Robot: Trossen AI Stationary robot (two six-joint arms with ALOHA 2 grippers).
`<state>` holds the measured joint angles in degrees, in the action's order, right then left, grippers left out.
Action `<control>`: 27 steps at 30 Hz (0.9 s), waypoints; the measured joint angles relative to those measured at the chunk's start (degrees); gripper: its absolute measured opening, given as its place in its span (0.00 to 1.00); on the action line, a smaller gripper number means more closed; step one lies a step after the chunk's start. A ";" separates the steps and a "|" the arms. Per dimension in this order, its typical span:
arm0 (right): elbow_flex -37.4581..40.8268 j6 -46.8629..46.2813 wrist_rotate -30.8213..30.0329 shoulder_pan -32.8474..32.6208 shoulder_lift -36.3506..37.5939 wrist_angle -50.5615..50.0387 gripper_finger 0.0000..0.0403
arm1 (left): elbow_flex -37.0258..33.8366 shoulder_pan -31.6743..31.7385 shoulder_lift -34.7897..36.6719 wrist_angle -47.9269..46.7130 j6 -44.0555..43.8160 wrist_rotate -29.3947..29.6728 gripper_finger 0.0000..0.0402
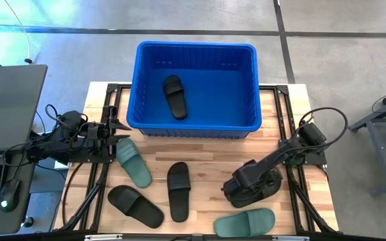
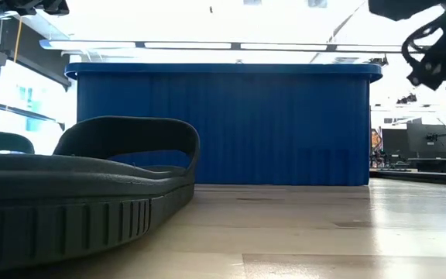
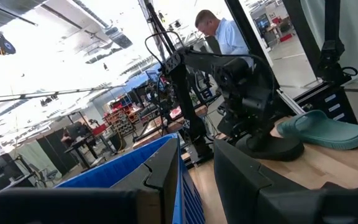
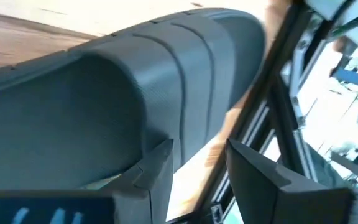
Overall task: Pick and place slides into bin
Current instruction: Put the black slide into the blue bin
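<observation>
We counted six slides. One black slide point(image 1: 174, 96) already lay inside the bin point(image 1: 196, 127), which stood at the far edge of the desk point(image 1: 206, 157). Five were left to move. A second black slide point(image 4: 104, 106) lay directly under the right gripper point(image 1: 241, 193), which had its fingers point(image 4: 157, 165) apart, close to the strap but not yet around it, as far as we could judge. Just beyond that gripper, toward the near edge of the desk, lay a green slide point(image 1: 244, 222). Well to its other side, toward the middle of the desk, lay a black slide point(image 1: 178, 190), then another black one point(image 1: 135, 205), and a second green slide point(image 1: 133, 162) nearest the left gripper point(image 1: 118, 127).

The left gripper hung at the bin's near left corner, holding nothing; its fingers point(image 3: 160, 171) stood slightly apart with only air between them.

We judged the task early on: one of six placed, a second about to be gripped.

Much was hard to read. From above, the right arm covered part of the slide beneath it. The table-height view was filled by one black slide point(image 2: 84, 194) and the bin wall point(image 2: 223, 124), hiding most of the rest. A person point(image 3: 219, 31) stood in the room behind.
</observation>
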<state>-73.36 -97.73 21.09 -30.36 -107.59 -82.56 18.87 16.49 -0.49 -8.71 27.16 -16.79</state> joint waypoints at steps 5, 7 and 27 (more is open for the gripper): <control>1.05 0.17 0.31 -0.02 0.00 3.68 0.35 | 0.00 0.00 0.00 0.00 0.00 0.01 0.22; 1.05 0.19 0.43 -0.01 0.00 3.38 0.35 | 0.00 0.00 0.00 0.00 0.00 0.01 0.22; -7.75 -0.77 -7.97 -0.69 -0.01 3.57 0.34 | 0.00 0.00 0.00 0.02 0.00 5.91 0.22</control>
<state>-81.11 -98.50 13.12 -31.05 -107.60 -78.99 18.87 16.49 -0.49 -8.69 27.16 -10.87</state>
